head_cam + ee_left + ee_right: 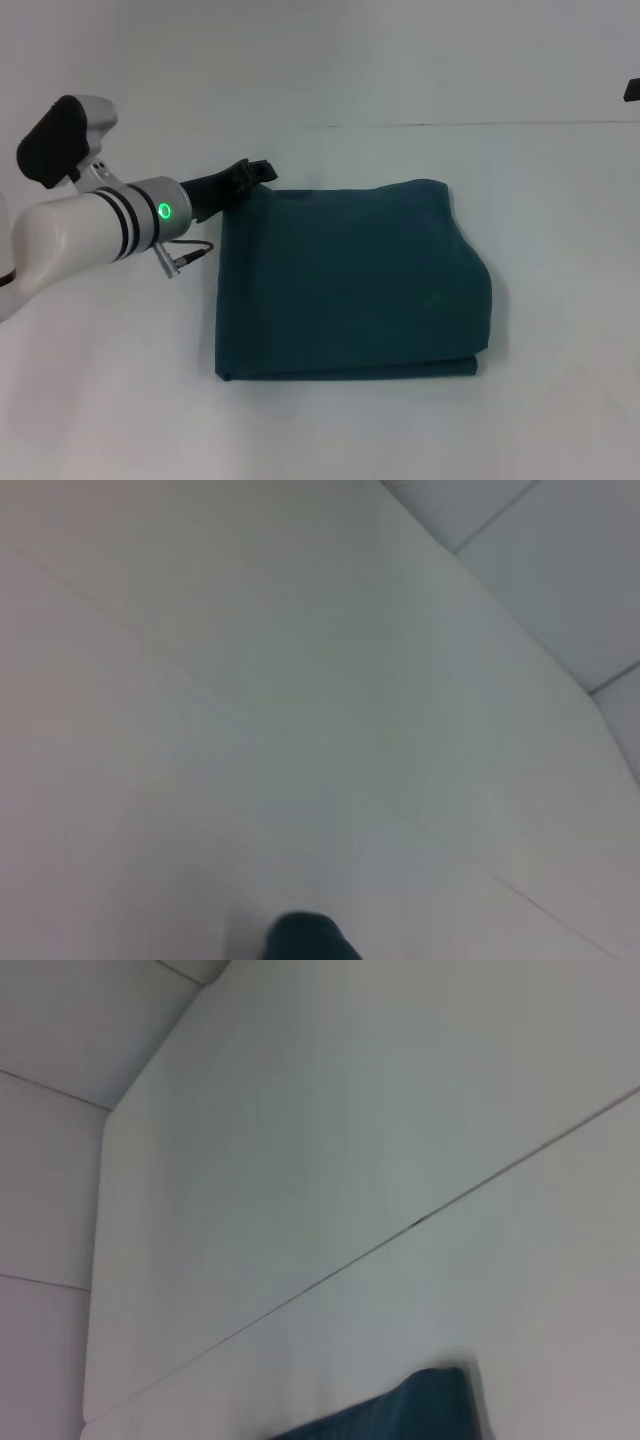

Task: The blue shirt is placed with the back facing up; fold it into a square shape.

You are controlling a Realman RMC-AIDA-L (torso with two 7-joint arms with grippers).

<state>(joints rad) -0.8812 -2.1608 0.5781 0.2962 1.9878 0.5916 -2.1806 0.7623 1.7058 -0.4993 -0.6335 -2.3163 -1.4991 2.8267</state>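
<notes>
The shirt (350,280) is lying on the table (540,190) folded into a rough square, plain side up, layered edges showing along its near side; my left gripper (255,172) is hovering at the shirt's far left corner, and I cannot tell its grip; bare table is surrounding the shirt on every side.

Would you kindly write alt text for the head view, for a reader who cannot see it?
A blue shirt, folded into a rough square, lies on a white table. The left gripper sits at the shirt's far left corner, its arm reaching in from the left.
</notes>
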